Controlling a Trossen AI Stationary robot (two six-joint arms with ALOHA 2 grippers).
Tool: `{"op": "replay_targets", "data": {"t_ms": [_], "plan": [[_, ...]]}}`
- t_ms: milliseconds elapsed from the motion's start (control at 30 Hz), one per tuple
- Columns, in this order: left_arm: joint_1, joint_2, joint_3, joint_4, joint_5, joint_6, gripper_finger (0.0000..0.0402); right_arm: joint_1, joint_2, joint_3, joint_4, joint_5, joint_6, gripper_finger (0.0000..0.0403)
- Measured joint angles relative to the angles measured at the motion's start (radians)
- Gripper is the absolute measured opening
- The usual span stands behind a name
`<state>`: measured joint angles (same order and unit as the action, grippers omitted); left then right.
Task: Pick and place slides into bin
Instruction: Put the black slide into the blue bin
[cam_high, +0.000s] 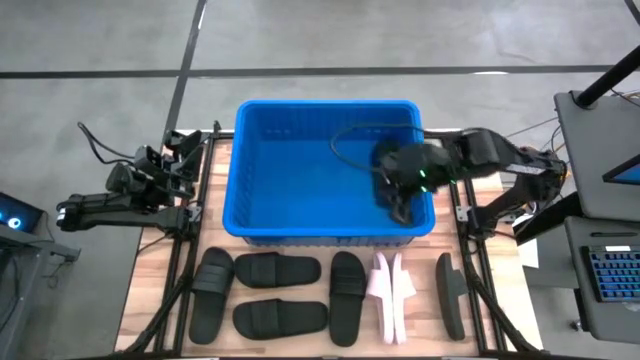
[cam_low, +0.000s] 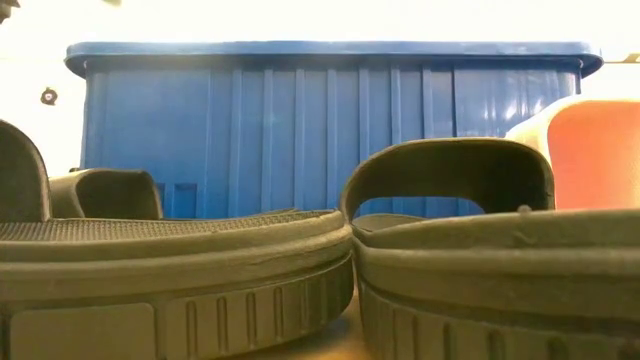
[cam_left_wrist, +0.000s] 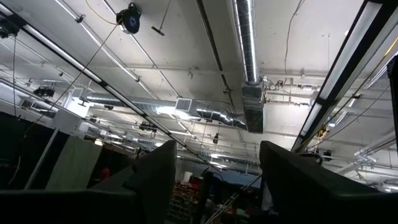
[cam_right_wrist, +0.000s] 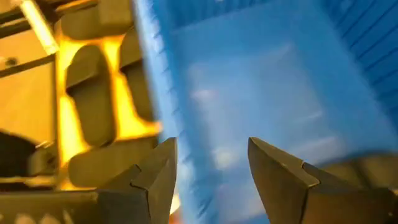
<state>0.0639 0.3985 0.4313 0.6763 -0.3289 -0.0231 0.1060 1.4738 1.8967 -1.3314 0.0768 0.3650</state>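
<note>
Your right hand (cam_high: 402, 192) hung fingers apart inside the bin (cam_high: 300, 232) over a black slide (cam_high: 398, 205) by its right wall, while seven slides (cam_high: 347, 296) lay on the counter (cam_high: 290, 345) near it.

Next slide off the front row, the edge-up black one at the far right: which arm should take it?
Right, probably. The right gripper hangs open over the bin, at its right front corner, nearest the edge-up black slide. The left gripper is parked off the bin's left side, pointing at the ceiling.
</note>
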Motion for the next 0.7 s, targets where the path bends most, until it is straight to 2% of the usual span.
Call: {"op": "replay_targets", "data": {"t_ms": [200,300,500,700], "plan": [[0.000,0.000,-0.001,-0.004,-0.071,-0.081,0.0217,0.224,0.000,0.038,-0.163,0.003,0.321,0.0187],[0.000,0.000,-0.001,-0.005,-0.072,-0.101,0.0217,0.334,0.000,0.037,-0.190,0.004,0.491,0.0187],[0.000,0.000,-0.001,-0.005,-0.071,-0.102,0.0217,0.518,0.001,-0.010,-0.218,0.006,0.863,0.0187],[0.000,0.000,-0.002,-0.005,-0.070,-0.102,0.0217,0.721,0.002,-0.111,-0.226,0.006,1.097,0.0187]]}}
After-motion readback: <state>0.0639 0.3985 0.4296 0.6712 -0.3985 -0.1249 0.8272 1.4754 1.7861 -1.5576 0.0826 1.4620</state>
